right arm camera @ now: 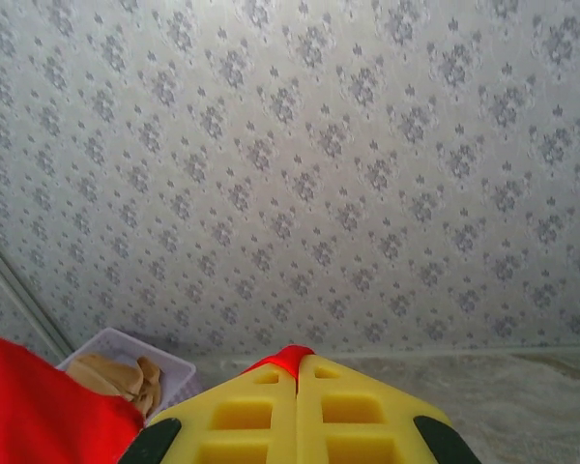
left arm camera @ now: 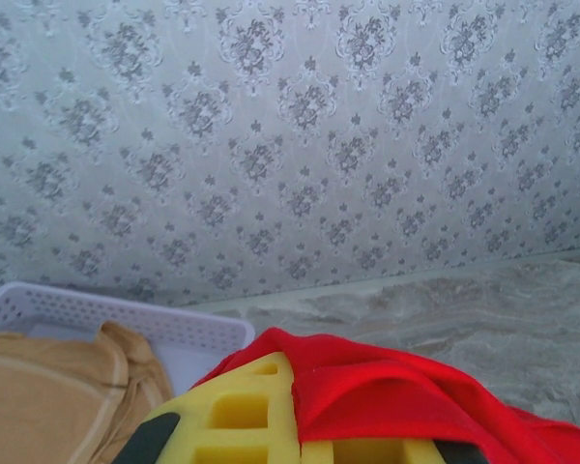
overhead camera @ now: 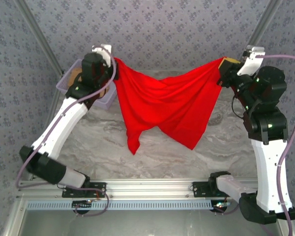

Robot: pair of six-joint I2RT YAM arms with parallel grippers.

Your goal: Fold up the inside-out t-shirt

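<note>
The inside-out t-shirt [overhead camera: 162,101] is bright red cloth, stretched in the air between both arms, sagging in the middle with two points hanging toward the marble table. My left gripper [overhead camera: 113,60] is shut on its left upper corner. In the left wrist view the t-shirt [left arm camera: 396,396] drapes over the yellow fingers [left arm camera: 242,416]. My right gripper [overhead camera: 222,66] is shut on the right upper corner. In the right wrist view a red fold of the t-shirt [right arm camera: 292,358] pokes out between the yellow fingers [right arm camera: 242,416], which press together. No lettering shows.
A lavender plastic basket [overhead camera: 71,78] with a tan garment [left arm camera: 48,387] stands at the back left, under the left arm. The marble tabletop [overhead camera: 162,152] lies below the hanging cloth. Patterned walls close off the back and sides.
</note>
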